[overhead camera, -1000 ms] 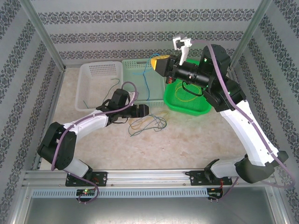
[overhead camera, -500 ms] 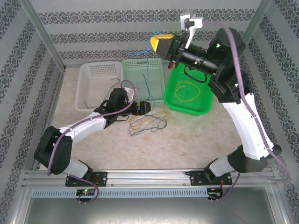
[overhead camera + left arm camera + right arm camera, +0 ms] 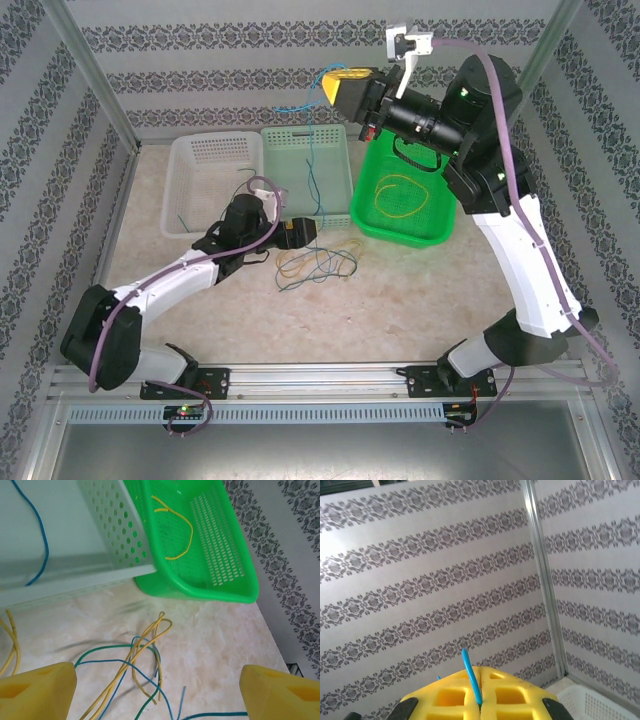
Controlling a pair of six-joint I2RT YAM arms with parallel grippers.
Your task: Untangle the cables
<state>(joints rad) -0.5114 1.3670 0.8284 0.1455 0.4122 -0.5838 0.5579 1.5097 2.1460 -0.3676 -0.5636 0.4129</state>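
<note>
Blue cable (image 3: 311,170) hangs vertically, pinched in right tool (image 3: 335,88).

The blue cable (image 3: 470,672) disappears into the right claw (image 3: 480,707), which the picture's bottom edge cuts off.

Left arm (image 3: 165,280) and right arm (image 3: 530,270): white link shells, black joints. A thick purple cable (image 3: 463,47) runs along each. Fingers (image 3: 35,690): yellow blocks, recessed faces.
</note>
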